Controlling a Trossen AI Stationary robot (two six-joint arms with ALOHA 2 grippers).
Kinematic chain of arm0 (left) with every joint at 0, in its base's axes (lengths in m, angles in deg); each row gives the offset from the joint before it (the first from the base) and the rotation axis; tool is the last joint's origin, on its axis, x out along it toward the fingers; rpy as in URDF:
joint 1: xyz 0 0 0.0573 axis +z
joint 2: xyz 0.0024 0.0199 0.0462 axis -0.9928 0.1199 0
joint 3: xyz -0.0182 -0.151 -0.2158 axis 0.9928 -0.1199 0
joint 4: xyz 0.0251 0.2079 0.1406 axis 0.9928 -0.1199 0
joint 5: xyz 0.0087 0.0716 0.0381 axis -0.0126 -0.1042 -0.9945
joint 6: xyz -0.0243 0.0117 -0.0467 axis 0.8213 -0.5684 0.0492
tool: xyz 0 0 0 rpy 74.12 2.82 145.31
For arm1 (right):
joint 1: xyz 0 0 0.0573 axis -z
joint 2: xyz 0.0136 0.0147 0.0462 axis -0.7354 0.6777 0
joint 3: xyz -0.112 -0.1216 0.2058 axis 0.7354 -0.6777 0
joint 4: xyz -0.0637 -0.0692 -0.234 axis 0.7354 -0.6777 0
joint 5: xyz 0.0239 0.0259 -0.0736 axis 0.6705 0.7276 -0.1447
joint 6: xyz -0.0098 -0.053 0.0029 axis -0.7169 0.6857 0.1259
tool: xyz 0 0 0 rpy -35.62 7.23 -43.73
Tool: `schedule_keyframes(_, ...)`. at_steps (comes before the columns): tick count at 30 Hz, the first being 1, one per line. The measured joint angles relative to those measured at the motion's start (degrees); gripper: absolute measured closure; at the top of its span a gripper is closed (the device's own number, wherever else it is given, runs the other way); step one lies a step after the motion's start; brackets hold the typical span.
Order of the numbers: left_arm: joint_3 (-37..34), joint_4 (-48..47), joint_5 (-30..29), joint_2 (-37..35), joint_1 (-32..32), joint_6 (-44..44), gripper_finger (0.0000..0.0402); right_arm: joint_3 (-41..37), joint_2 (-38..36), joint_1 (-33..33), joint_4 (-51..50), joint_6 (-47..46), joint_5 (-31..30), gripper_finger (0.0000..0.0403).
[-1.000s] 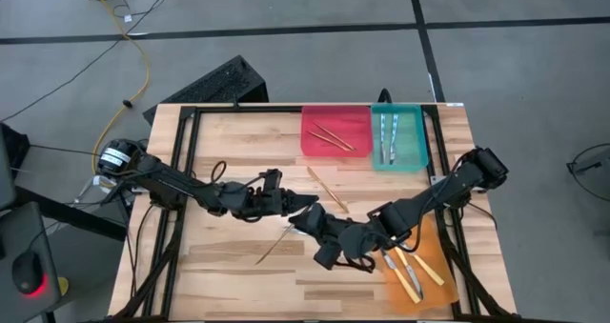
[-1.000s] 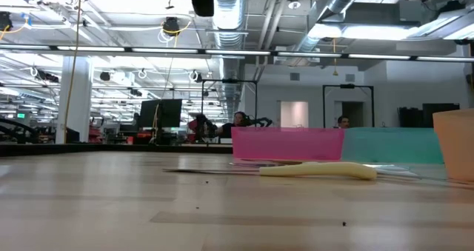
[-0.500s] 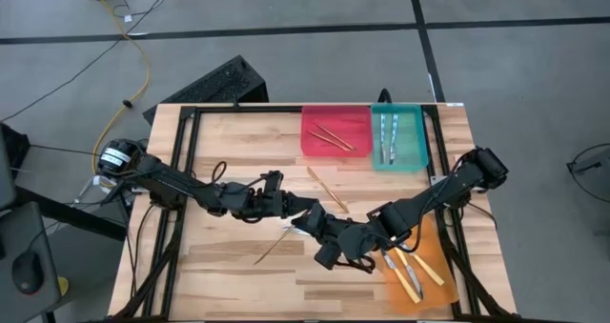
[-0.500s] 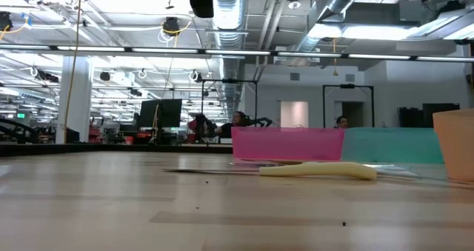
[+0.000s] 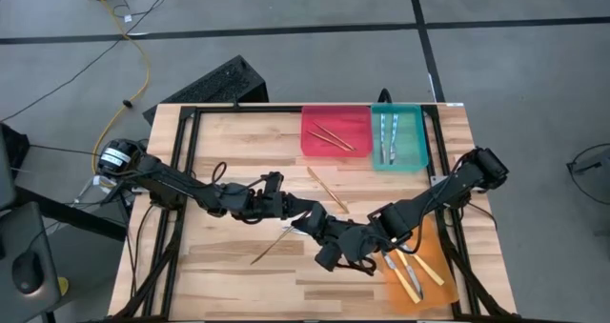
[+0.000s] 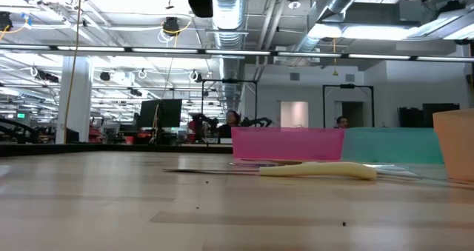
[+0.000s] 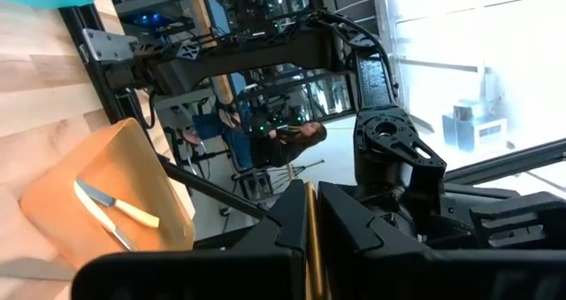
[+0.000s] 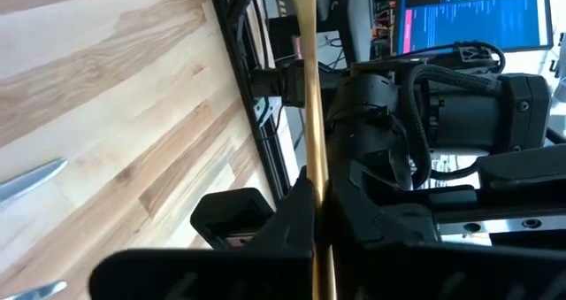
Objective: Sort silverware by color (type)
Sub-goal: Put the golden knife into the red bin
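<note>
Right gripper [image 5: 307, 225] now closed on chopstick [image 5: 271, 247]; left gripper [image 5: 291, 209] unchanged.

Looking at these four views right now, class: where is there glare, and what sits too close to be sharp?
Left wrist view: a window glares white behind the dark arm; the gold stick between the near fingers is soft. Right wrist view: the stick and fingers blur up close. Low view: ceiling lights flare; the nearest tabletop is soft. High view: even light.
</note>
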Motion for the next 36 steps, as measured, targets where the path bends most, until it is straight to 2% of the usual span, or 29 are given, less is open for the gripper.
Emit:
schedule_keyframes(10, -0.04, -0.37, -1.44, 0.00, 0.04, -4.63, 0.0392, 0.00, 0.00, -0.56, -0.51, -3.24, -0.22, 0.0382)
schedule_keyframes(14, -0.04, -0.34, -1.94, 0.00, 0.04, -7.92, 0.0356, 0.00, -0.02, -1.39, 0.03, -6.65, -0.59, 0.0382)
schedule_keyframes(22, -0.02, 0.41, -4.75, -0.04, 0.11, -9.19, 0.0272, -0.02, 0.00, -2.23, -0.34, -11.36, -1.84, 0.0383)
schedule_keyframes(26, -0.02, 0.26, -4.76, -0.04, 0.34, -12.14, 0.0245, -0.02, -0.01, -2.31, -1.29, -20.07, -7.24, 0.0383)
schedule_keyframes(30, -0.02, 0.21, -3.74, -0.04, 1.75, -13.79, 0.0231, -0.02, -1.07, -2.98, -10.77, -30.66, -9.64, 0.0383)
schedule_keyframes(36, -0.02, 0.08, 5.27, -0.04, 5.91, -15.51, 0.0229, -0.02, -1.14, -5.40, -25.12, -46.15, -9.44, 0.0383)
